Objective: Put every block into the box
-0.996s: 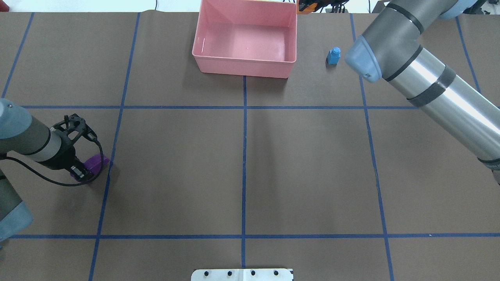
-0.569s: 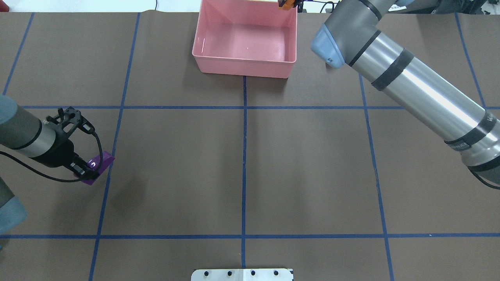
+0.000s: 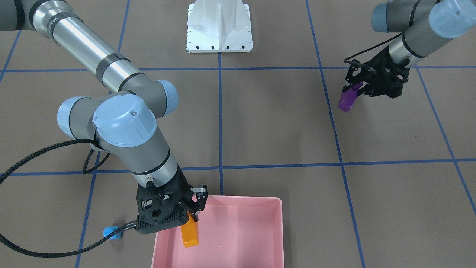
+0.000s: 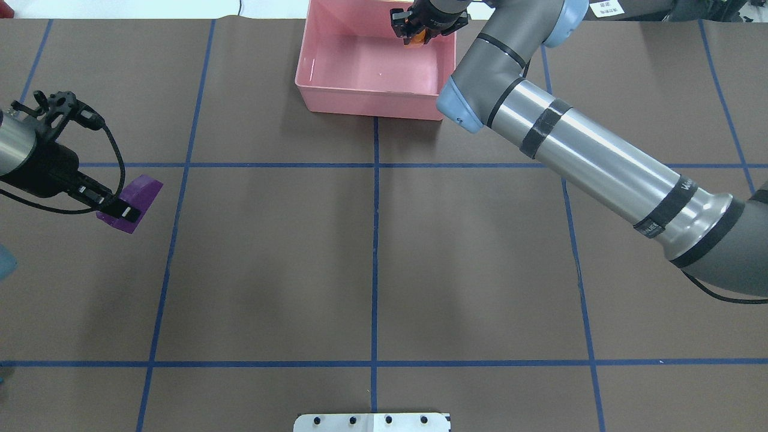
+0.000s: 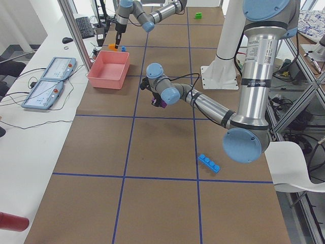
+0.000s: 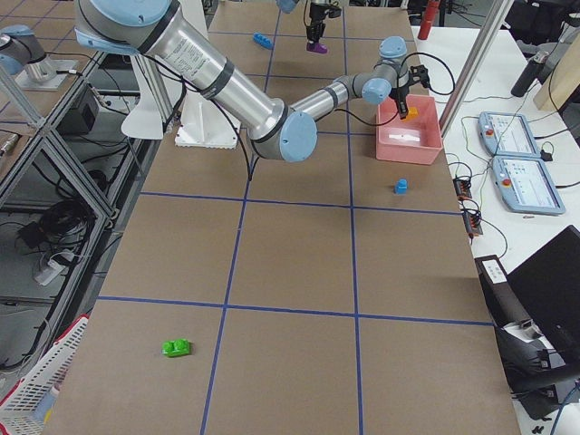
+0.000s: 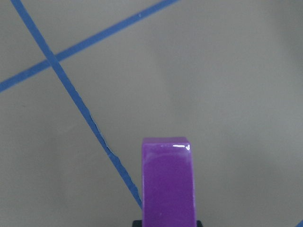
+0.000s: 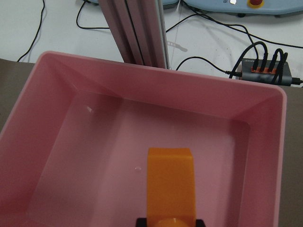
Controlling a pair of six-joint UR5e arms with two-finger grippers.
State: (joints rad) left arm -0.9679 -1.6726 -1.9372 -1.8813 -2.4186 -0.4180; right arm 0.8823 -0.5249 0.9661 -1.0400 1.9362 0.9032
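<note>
Held in the right gripper (image 3: 191, 216), the orange block (image 3: 190, 232): smooth glossy plastic. Clamped in the left gripper (image 3: 355, 89), the purple block (image 7: 168, 184): same plastic, bright highlight on its top edge. Both grippers: matt black plastic. Under the right gripper, the box (image 3: 260, 208): smooth pink plastic, shiny floor with reflections. Below both, the table cover (image 3: 279, 123): matt brown paper with blue tape lines (image 3: 220, 111). Behind the right gripper, the arm tube (image 4: 600, 162): brushed metal, satin sheen; joint caps (image 3: 124, 121) matt blue-grey plastic.

Inspector: Surface?
Clerk: One table (image 4: 270, 270), brown covering, blue tape grid (image 4: 374, 240).
Inspector: Items resting on it?
Clerk: Pink box (image 4: 372, 103) at far edge, small blue block (image 3: 111, 232) near it. Long blue block (image 5: 209, 163) and green block (image 6: 176, 347) well apart. White robot base (image 3: 219, 26).
</note>
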